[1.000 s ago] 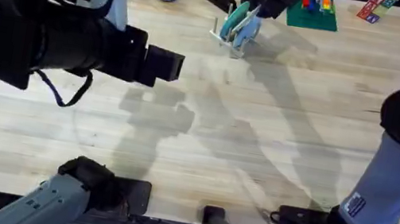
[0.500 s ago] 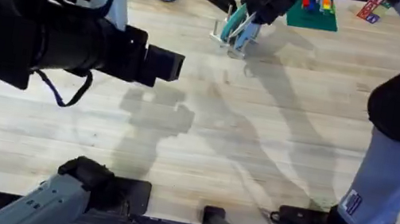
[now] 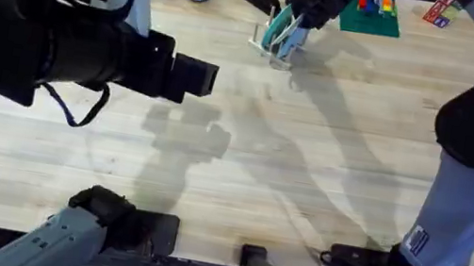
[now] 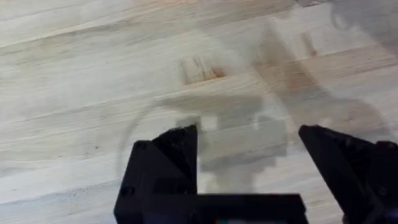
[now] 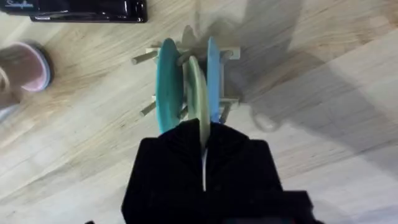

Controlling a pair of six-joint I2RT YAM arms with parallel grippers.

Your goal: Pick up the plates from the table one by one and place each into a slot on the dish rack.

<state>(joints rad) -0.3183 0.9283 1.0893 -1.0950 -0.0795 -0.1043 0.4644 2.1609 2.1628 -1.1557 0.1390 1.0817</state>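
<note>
Cream plate [image 5: 196,93] pinched edge-on by right gripper [image 5: 204,149], lowered into middle slot of dish rack [image 5: 227,102] at table's [image 3: 330,148] far edge. Plate to be kept upright between pegs, seated fully before release. Teal plate [image 5: 166,87] and light blue plate [image 5: 213,78] stood on edge either side, close. Left gripper [image 4: 249,162] spread, nothing held, above bare wood.

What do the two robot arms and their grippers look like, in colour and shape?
The left gripper has two black, blocky fingers. The right gripper is black too. The left arm is black with a thin dark cable looping below. The right arm has a pale grey link with a small label.
</note>
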